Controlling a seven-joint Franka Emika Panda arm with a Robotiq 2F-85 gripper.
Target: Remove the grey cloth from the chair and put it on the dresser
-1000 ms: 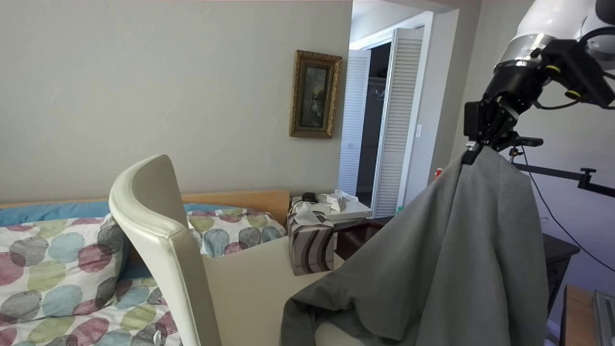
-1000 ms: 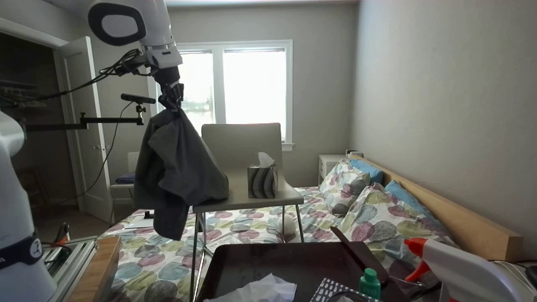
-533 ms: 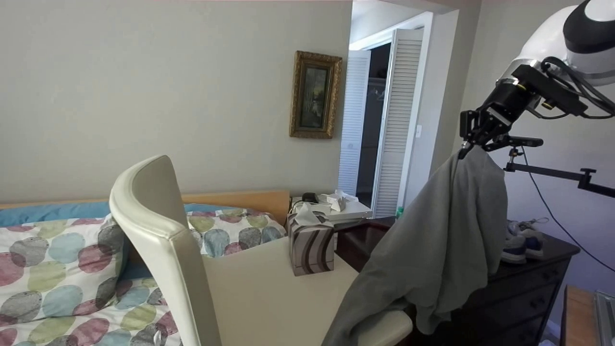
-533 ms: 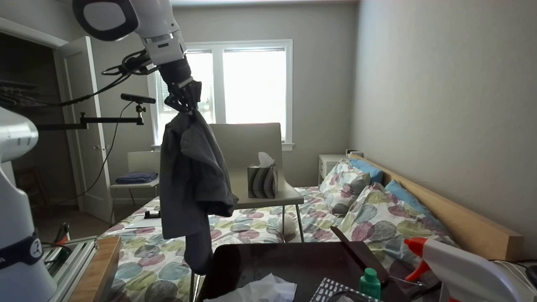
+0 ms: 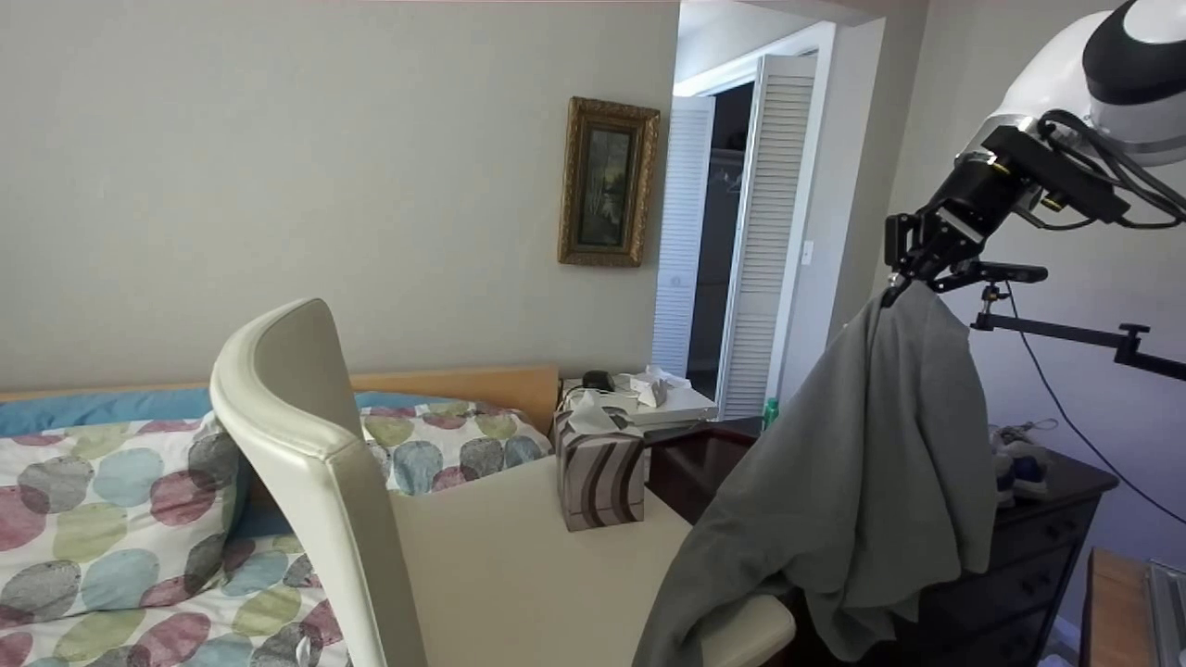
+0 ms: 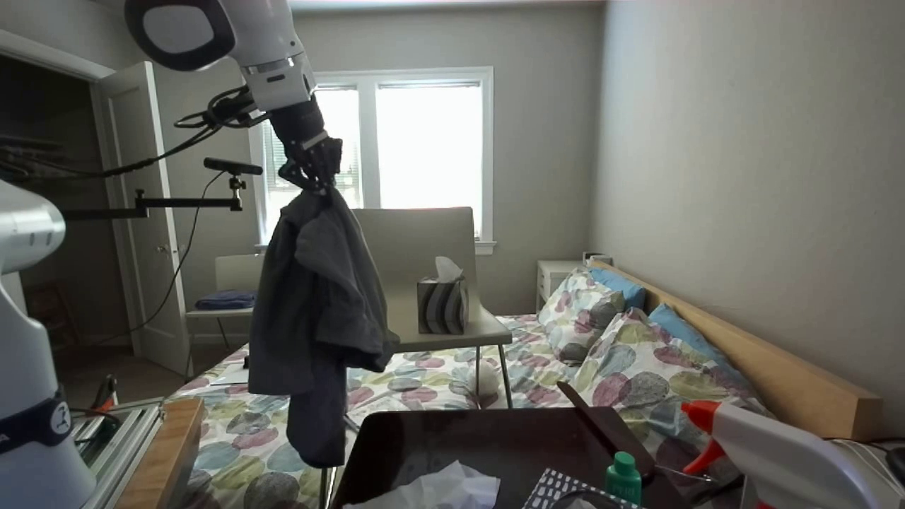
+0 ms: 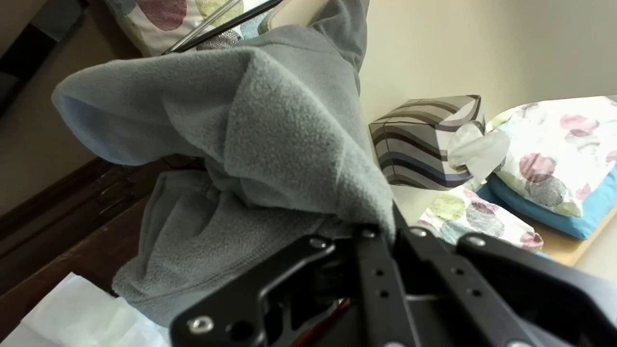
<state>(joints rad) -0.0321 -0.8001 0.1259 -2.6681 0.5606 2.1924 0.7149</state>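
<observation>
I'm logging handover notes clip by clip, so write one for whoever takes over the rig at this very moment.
The gripper: shut on the grey cloth, pinching its gathered top.
Cloth: hanging in folds; its lower part overlaps the seat edge of the chair in both exterior views, though whether it touches is unclear.
The dresser: partly behind the cloth in an exterior view, with shoes on top.
Done: cloth gripped and raised.
Left: clear the chair, lay the cloth on the dresser, release. Probably best to steer wide of the tissue box on the seat.
</observation>
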